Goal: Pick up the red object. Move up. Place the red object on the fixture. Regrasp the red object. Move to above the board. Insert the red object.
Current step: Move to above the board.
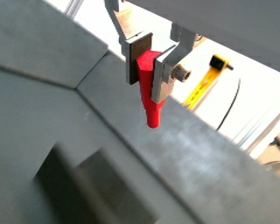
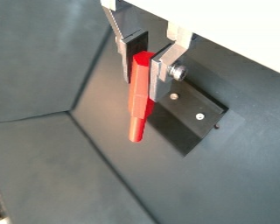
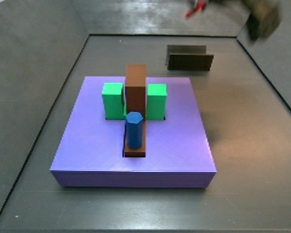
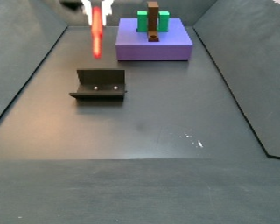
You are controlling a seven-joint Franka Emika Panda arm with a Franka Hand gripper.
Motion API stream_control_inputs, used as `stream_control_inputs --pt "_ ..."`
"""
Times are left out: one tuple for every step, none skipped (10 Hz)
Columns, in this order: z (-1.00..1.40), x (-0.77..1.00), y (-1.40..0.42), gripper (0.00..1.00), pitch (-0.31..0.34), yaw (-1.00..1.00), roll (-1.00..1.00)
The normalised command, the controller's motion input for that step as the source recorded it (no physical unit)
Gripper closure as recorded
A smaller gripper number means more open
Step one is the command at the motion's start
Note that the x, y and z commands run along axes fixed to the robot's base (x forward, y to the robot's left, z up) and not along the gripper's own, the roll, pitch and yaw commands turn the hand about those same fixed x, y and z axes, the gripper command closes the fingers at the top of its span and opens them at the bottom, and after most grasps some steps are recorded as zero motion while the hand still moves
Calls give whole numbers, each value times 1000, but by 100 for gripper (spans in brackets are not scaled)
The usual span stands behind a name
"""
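Observation:
My gripper (image 1: 152, 66) is shut on the top end of the red object (image 1: 152, 103), a short red peg that hangs down from between the fingers; both wrist views show it (image 2: 137, 109). In a side view the peg (image 4: 98, 33) hangs well above the floor, behind the fixture (image 4: 99, 85). The fixture also shows beside the peg in a wrist view (image 2: 192, 112) and beyond the board in a side view (image 3: 189, 60). The lavender board (image 3: 173, 150) carries green blocks (image 3: 113, 100), a long brown bar (image 3: 135, 86) and a blue peg (image 3: 134, 129). It lies at the far end in a side view (image 4: 171, 48).
Dark sloping walls (image 4: 38, 70) ring the grey floor (image 4: 154, 131). A yellow item (image 1: 206, 83) lies outside the enclosure in a wrist view. The arm shows only as a blur at the edge of a side view (image 3: 264, 18).

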Motion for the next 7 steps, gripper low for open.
stream_control_inputs --pt "1400 -23 -24 100 -28 6 -17" --pt "1400 -22 -13 100 -21 -8 -19" --pt "1400 -23 -17 100 -6 -14 -21" --pt "532 4 -19 100 23 -20 -9" --pt "277 22 -15 100 39 -18 5" --pt "277 -929 -1400 100 67 -130 -1000" --pt "301 -950 -1400 100 62 -126 -1000"
